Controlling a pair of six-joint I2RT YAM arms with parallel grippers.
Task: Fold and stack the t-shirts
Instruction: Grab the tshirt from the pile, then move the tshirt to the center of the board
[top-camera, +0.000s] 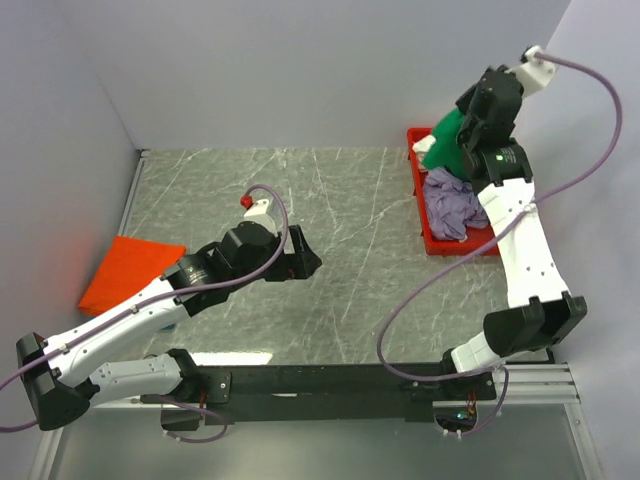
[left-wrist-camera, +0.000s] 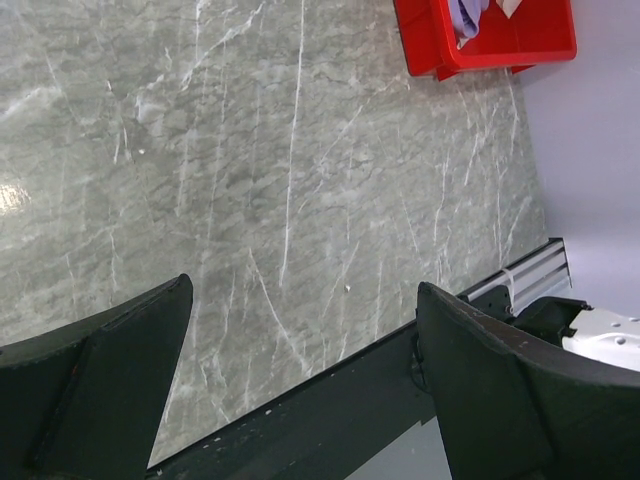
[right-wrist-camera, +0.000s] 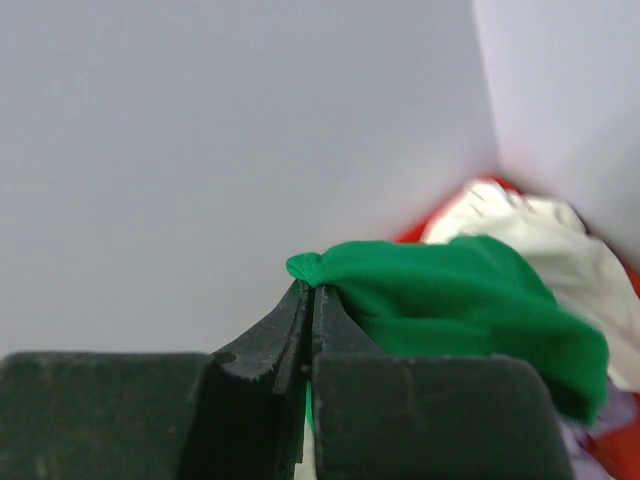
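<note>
My right gripper (right-wrist-camera: 312, 290) is shut on a fold of the bright green t-shirt (right-wrist-camera: 460, 305) and holds it up above the red tray (top-camera: 432, 235); the shirt also shows in the top view (top-camera: 445, 145). A lavender t-shirt (top-camera: 452, 205) lies bunched in the tray, and a cream-white t-shirt (right-wrist-camera: 545, 245) shows behind the green one. An orange t-shirt (top-camera: 128, 272) lies folded flat at the table's left. My left gripper (left-wrist-camera: 300, 330) is open and empty above the marble table's middle (top-camera: 305, 262).
The red tray stands at the table's far right by the wall, and its corner shows in the left wrist view (left-wrist-camera: 480, 45). Grey walls close the left, back and right sides. A black rail (top-camera: 330, 380) runs along the near edge.
</note>
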